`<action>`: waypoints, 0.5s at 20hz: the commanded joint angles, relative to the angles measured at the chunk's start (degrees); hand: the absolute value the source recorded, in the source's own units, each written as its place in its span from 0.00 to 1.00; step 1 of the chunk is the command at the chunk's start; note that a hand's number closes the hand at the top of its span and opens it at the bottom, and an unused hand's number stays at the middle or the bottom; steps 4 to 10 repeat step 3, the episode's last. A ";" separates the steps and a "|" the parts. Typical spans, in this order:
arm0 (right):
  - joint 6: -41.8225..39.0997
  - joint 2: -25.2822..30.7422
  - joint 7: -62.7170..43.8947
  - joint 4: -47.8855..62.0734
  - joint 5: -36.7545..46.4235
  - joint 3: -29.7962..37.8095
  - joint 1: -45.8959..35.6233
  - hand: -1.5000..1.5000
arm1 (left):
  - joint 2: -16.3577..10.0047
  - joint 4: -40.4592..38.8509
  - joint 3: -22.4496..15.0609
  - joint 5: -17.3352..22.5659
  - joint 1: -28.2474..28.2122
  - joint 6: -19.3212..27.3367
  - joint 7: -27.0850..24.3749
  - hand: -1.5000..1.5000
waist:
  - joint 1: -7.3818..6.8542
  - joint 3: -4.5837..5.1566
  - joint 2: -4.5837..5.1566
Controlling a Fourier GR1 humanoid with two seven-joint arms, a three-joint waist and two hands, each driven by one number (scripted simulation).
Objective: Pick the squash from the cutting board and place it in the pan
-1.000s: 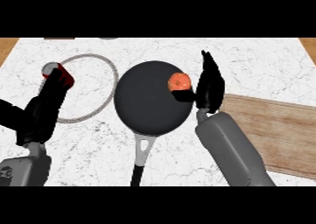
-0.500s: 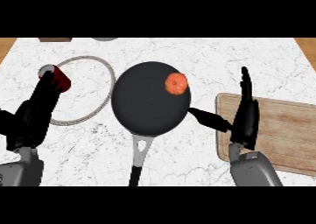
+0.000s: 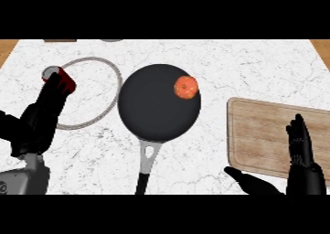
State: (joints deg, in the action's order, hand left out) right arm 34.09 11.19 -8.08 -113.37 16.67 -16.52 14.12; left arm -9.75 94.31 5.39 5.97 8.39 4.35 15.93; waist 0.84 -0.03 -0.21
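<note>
Your right hand (image 3: 303,157) is at the near right. Its fingers are straight and point to the far side, and the thumb is spread out to the left. The hand is wide open and holds nothing. It is over the near part of the wooden cutting board (image 3: 268,125), which lies on the right of the white marble counter (image 3: 248,64). You can see no squash on the board.

To the left of the board is the black pan (image 3: 150,114). Its handle (image 3: 146,167) points to the near side. The squash (image 3: 187,87) is inside the pan, in the far right part, close to the rim. It looks like a small orange round piece lying flat.

Your left hand (image 3: 40,121) is at the left. Its fingers are also straight and point far, so this hand is open too. At the fingertips there is a small red thing (image 3: 66,82) with a grey round top (image 3: 51,71). I cannot tell whether the fingers touch it. A thin grey ring (image 3: 90,58) lies flat on the counter between this hand and the pan, just beside the pan's left edge.
</note>
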 commanded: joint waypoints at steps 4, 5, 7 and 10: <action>-1.30 0.04 8.11 -2.67 -2.56 0.37 9.18 0.00 | -0.43 -3.35 0.94 0.50 2.16 -1.93 -0.29 0.50 | -0.47 0.02 0.15; -1.30 0.04 8.11 -2.67 -2.56 0.37 9.18 0.00 | -0.43 -3.35 0.94 0.50 2.16 -1.93 -0.29 0.50 | -0.47 0.02 0.15; -1.30 0.04 8.11 -2.67 -2.56 0.37 9.18 0.00 | -0.43 -3.35 0.94 0.50 2.16 -1.93 -0.29 0.50 | -0.47 0.02 0.15; -1.30 0.04 8.11 -2.67 -2.56 0.37 9.18 0.00 | -0.43 -3.35 0.94 0.50 2.16 -1.93 -0.29 0.50 | -0.47 0.02 0.15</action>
